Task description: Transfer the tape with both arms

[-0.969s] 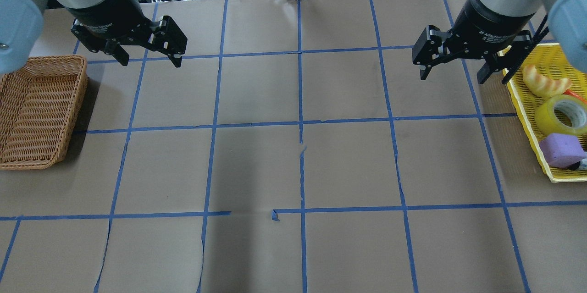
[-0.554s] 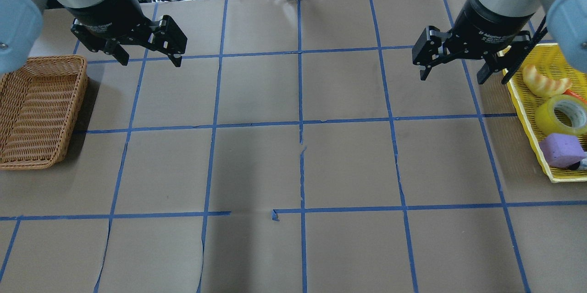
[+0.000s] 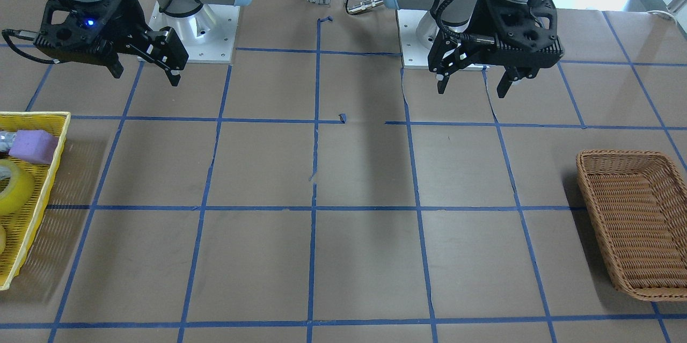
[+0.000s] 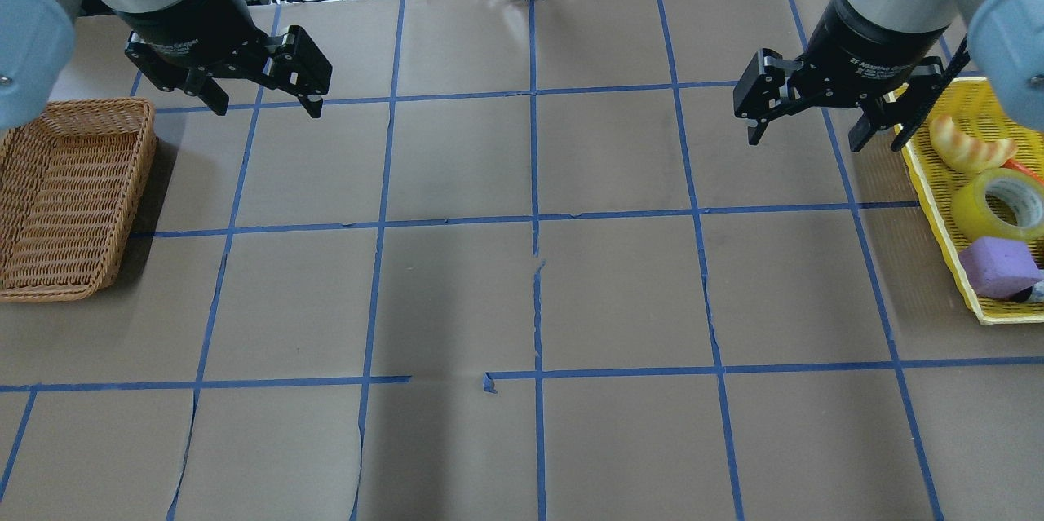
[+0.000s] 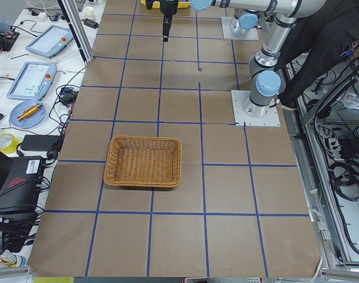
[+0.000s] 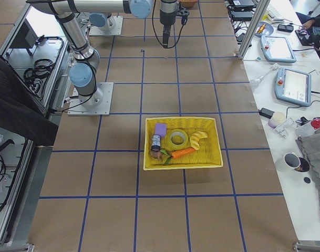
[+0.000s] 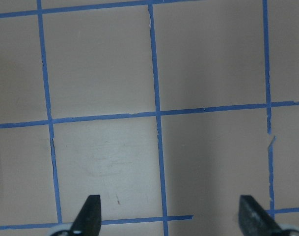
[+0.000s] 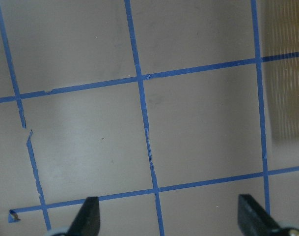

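The yellow tape roll [image 4: 999,207] with a white core lies flat in a yellow mesh basket [image 4: 922,178] at the table's right end. It also shows in the front view [image 3: 13,187] and the right side view [image 6: 177,138]. My right gripper [image 4: 803,140] hangs open and empty above the table, just left of that basket and apart from the tape. My left gripper [image 4: 269,109] hangs open and empty at the left, to the right of a wicker basket [image 4: 69,195]. Both wrist views show only open fingertips [image 7: 90,216] [image 8: 90,216] over bare gridded paper.
The yellow basket also holds a purple sponge block [image 4: 997,267], a bread-shaped toy [image 4: 966,147] and a carrot [image 6: 182,153]. The wicker basket [image 3: 633,219] holds nothing. Brown paper with blue tape grid lines covers the table. Cables and devices lie beyond the far edge.
Almost nothing: the right arm's wrist has shifted very slightly. Both grippers stay open and no object has moved.
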Action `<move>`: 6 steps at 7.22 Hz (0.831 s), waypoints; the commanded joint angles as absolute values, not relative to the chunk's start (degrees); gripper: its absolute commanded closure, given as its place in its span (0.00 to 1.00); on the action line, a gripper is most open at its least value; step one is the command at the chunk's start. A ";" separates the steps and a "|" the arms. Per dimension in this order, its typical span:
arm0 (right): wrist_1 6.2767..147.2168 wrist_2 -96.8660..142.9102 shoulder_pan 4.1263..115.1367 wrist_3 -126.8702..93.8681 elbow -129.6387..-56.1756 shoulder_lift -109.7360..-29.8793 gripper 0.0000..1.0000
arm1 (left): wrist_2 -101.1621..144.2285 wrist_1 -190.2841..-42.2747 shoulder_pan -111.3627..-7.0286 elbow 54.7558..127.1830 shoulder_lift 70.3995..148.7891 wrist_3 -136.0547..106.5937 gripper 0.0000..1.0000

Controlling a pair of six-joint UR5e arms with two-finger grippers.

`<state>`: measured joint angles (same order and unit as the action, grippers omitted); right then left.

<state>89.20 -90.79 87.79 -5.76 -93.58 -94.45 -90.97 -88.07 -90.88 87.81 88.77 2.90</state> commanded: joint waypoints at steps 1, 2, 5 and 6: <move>89.21 -90.97 87.80 -5.63 -93.87 -94.39 0.00 | -90.97 -88.07 -90.79 87.71 88.77 2.90 0.00; 89.21 -90.53 87.80 -5.80 -93.69 -94.39 0.00 | -90.97 -87.98 -90.79 87.63 88.77 2.90 0.00; 89.21 -90.96 87.80 -5.80 -93.78 -94.39 0.00 | -90.97 -87.98 -90.79 87.71 88.77 2.90 0.00; 89.12 -90.97 87.80 -5.80 -93.95 -94.39 0.00 | -90.97 -87.98 -90.79 87.71 88.77 2.90 0.00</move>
